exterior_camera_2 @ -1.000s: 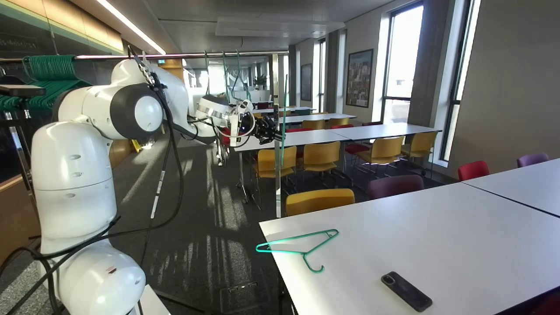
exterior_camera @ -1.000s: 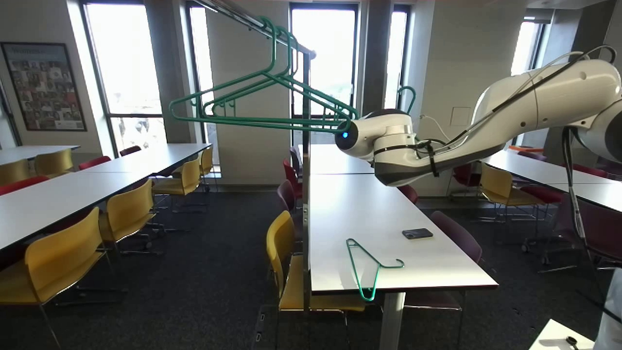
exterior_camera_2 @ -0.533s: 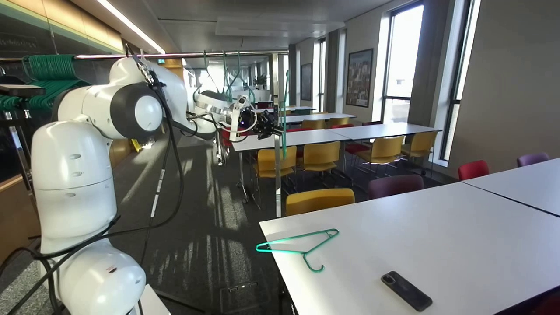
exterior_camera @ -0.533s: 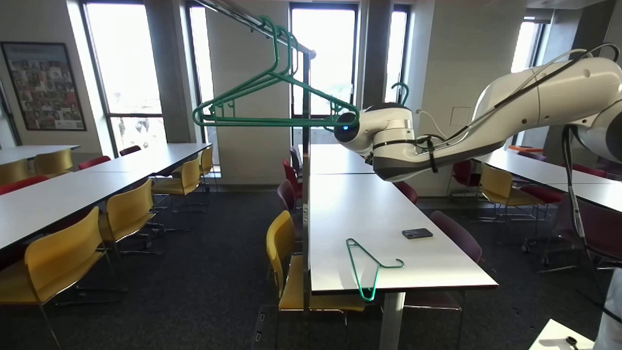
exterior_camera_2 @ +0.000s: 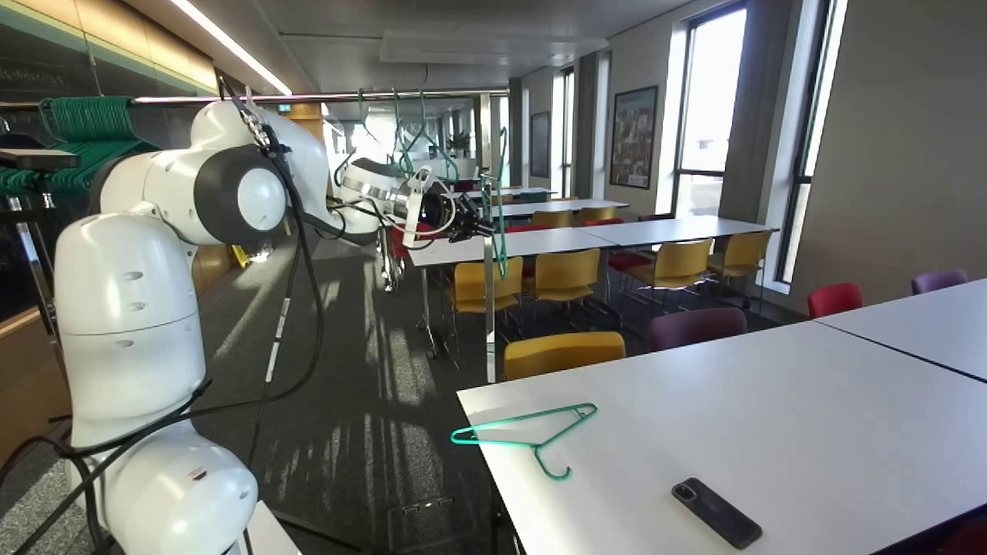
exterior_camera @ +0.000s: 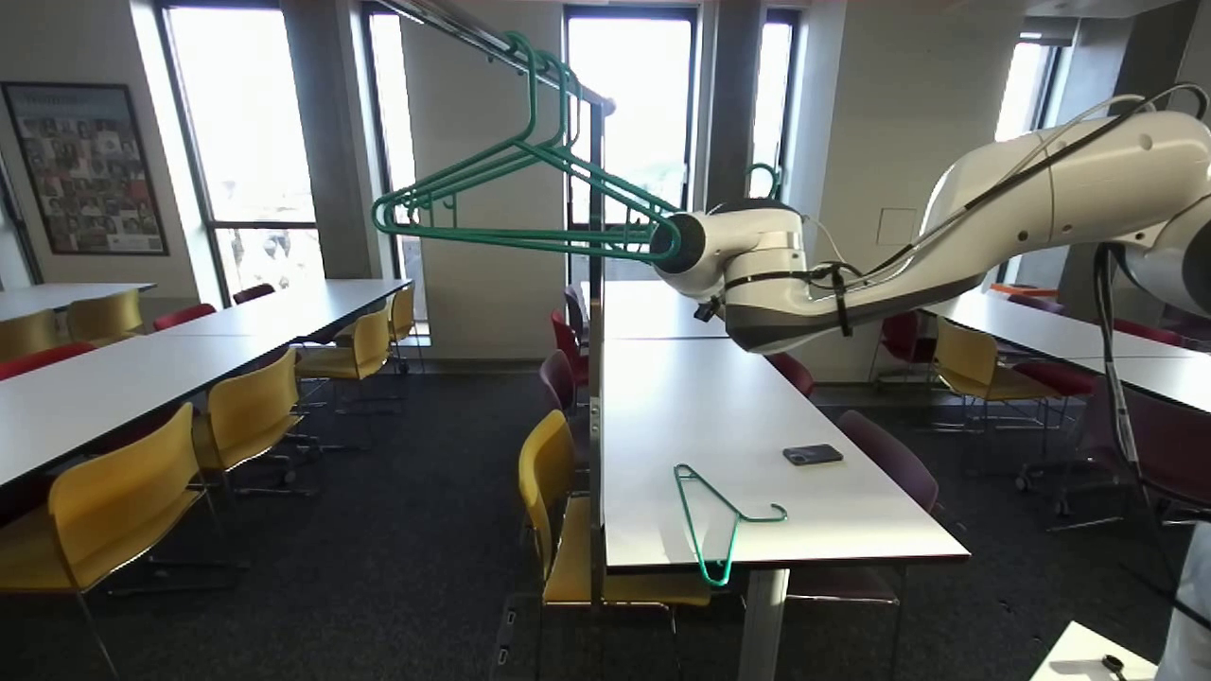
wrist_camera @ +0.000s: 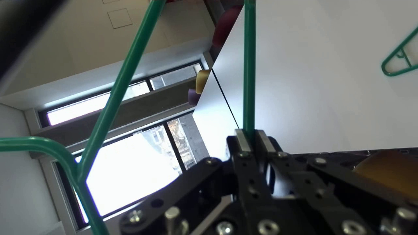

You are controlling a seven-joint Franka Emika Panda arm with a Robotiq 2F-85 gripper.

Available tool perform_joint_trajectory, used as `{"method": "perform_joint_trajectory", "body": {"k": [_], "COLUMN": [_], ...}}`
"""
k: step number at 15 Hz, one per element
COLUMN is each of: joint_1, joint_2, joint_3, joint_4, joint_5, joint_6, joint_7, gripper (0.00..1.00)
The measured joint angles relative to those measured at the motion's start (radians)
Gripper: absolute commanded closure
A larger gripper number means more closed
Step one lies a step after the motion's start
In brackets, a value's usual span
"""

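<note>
My gripper [wrist_camera: 250, 138] is shut on the straight bar of a green hanger [wrist_camera: 249, 71]. The hanger's hook [wrist_camera: 29, 143] points left in the wrist view. In an exterior view the gripper [exterior_camera_2: 487, 227] is beside the upright post, and the held hanger [exterior_camera_2: 502, 254] shows nearly edge-on. In an exterior view only the held hanger's hook [exterior_camera: 777, 180] shows clearly above the wrist; the fingers are hidden behind the wrist. Several green hangers [exterior_camera: 533, 95] hang on a metal rail [exterior_camera: 473, 36], one end overlapping the wrist in that view. Another green hanger [exterior_camera: 762, 519] lies on the white table.
The rail's upright post [exterior_camera_2: 490, 324] stands by the table corner. A dark phone [exterior_camera_2: 717, 512] lies on the white table [exterior_camera_2: 771, 401]. A dense bunch of green hangers [exterior_camera_2: 92, 119] hangs farther along the rail. Yellow chairs [exterior_camera_2: 563, 354] and purple chairs stand around.
My gripper has moved slightly up and back with the held hanger, whose hook shifts left in an exterior view. The hangers on the rail have swung and sit closer together.
</note>
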Motion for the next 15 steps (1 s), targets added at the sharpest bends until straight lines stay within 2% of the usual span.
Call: {"method": "perform_joint_trajectory", "body": {"k": [7, 8, 9, 15], "joint_1": [0.001, 0.001, 0.001, 0.001], "joint_2": [-0.006, -0.007, -0.007, -0.008], "joint_3": [0.010, 0.011, 0.011, 0.011], "joint_4": [0.000, 0.000, 0.000, 0.000], "joint_5": [0.018, 0.023, 0.036, 0.051], "joint_6": [0.106, 0.117, 0.128, 0.132], "joint_7": [-0.005, -0.005, -0.007, -0.012], "gripper": [0.98, 0.90, 0.90, 0.90]}}
